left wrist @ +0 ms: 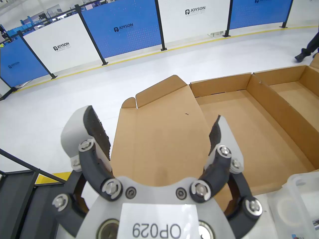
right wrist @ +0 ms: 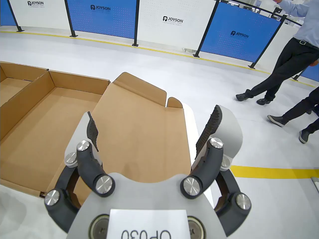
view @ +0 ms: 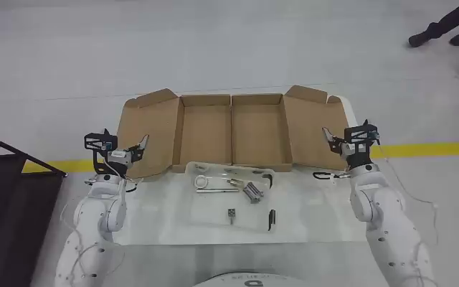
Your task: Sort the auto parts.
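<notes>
The left pincer (left wrist: 153, 125) is hovering over the cardboard box's (view: 208, 136) left flap (view: 152, 125), its fingers spread apart and gripping nothing. The right pincer (right wrist: 154, 123) is hanging over the right flap (view: 315, 125), also spread and holding nothing. The auto parts (view: 251, 192) are lying in a clear plastic bin on the white worktop (view: 179, 222), just in front of the open box, between both arms.

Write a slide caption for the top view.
Left tool and right tool, both open, flank a brown cardboard box; small metal auto parts lie in a clear plastic bin on the white table.
</notes>
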`<state>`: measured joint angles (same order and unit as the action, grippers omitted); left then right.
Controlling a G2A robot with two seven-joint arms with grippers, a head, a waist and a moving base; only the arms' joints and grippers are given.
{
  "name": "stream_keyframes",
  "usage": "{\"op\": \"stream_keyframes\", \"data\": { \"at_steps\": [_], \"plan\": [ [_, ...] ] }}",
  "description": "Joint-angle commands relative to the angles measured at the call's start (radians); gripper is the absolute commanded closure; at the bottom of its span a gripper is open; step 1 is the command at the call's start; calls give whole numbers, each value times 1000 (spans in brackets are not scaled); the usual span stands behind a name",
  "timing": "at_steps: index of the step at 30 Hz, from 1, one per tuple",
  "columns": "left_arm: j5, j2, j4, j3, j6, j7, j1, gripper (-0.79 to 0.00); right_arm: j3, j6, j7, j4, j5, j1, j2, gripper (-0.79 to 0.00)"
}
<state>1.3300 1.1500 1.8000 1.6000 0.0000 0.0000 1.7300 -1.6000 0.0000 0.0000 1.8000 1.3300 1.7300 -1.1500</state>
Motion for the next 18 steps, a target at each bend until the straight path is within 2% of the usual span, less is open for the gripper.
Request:
{"op": "stream_keyframes", "data": {
  "at_steps": [1,16,18],
  "plan": [
    [0,0,0,0,0,0,0,-784,0,0,0,0,0,0,0,-784],
    [0,0,0,0,0,0,0,-785,0,0,0,0,0,0,0,-785],
    [0,0,0,0,0,0,0,-785,4,-29,4,15,-9,0,0,-785]
  ]
}}
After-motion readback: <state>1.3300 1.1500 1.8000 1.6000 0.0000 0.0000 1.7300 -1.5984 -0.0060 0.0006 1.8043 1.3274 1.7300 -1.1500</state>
